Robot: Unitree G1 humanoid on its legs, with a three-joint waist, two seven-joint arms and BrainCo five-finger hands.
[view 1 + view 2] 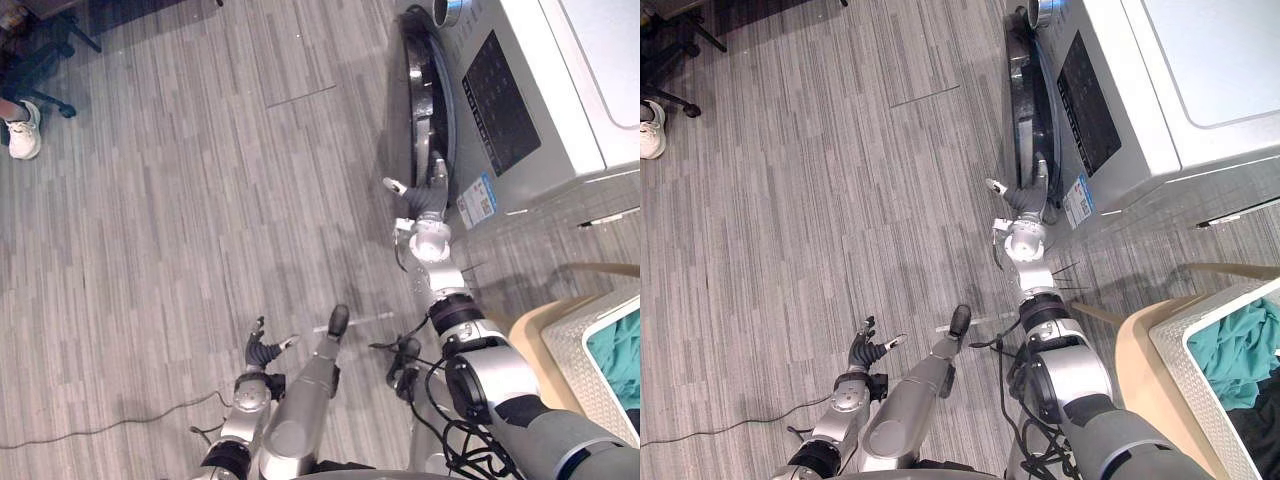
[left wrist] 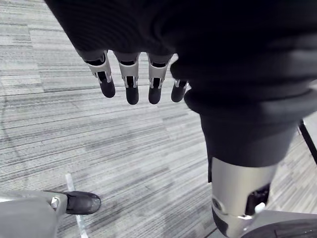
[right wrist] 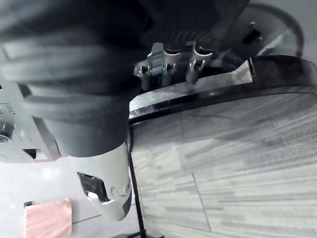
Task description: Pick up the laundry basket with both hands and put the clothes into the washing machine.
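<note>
The silver washing machine stands at the upper right, its round dark door swung partly out over the floor. My right hand reaches up to the door's lower edge; in the right wrist view its fingers are open at the chrome rim. The white laundry basket sits at the lower right, beside my right arm, with teal clothes inside. My left hand hangs low over the floor at the lower left, fingers straight and holding nothing.
The basket rests on a tan stand. A person's white shoe and a black office chair base are at the far upper left. Grey plank floor lies open between them and the machine.
</note>
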